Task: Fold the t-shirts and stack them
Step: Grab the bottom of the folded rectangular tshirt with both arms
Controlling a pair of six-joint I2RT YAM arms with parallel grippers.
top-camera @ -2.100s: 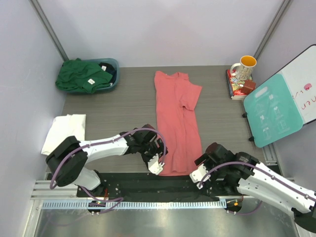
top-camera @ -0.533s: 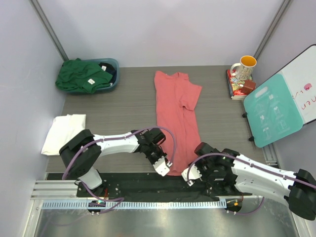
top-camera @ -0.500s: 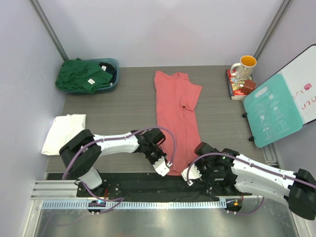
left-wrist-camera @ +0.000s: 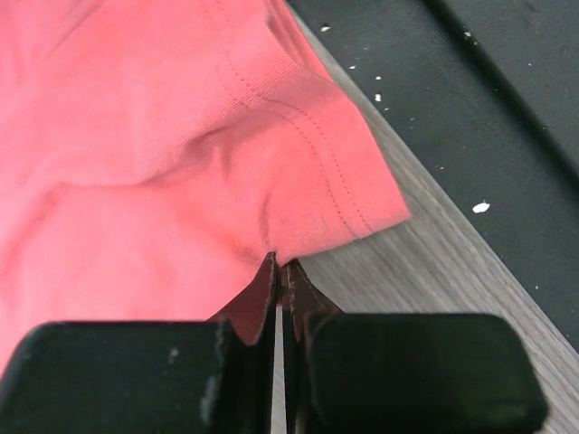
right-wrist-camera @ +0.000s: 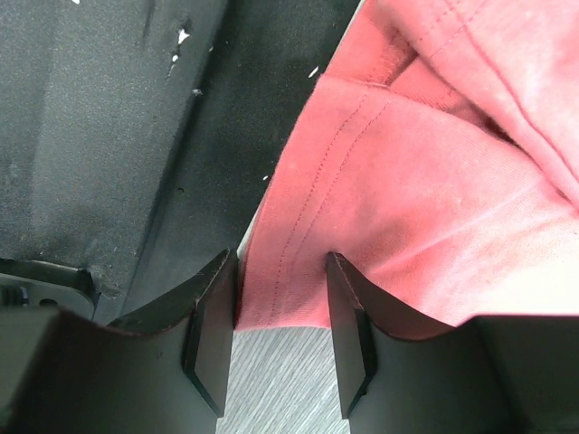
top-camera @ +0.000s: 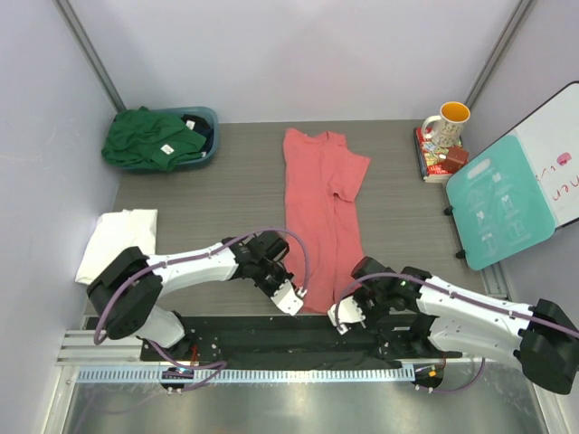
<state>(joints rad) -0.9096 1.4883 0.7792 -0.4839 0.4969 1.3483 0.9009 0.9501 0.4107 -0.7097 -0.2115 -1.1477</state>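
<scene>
Pinching coral-red t-shirt [top-camera: 324,208] at near hem: left end effector [left-wrist-camera: 280,273]

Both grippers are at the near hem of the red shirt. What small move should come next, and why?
Probably close the right gripper. Its jaws stand open around a hem corner of the coral-red t-shirt, while the left gripper looks pinched shut on the other corner. Both corners must be held to fold.
</scene>
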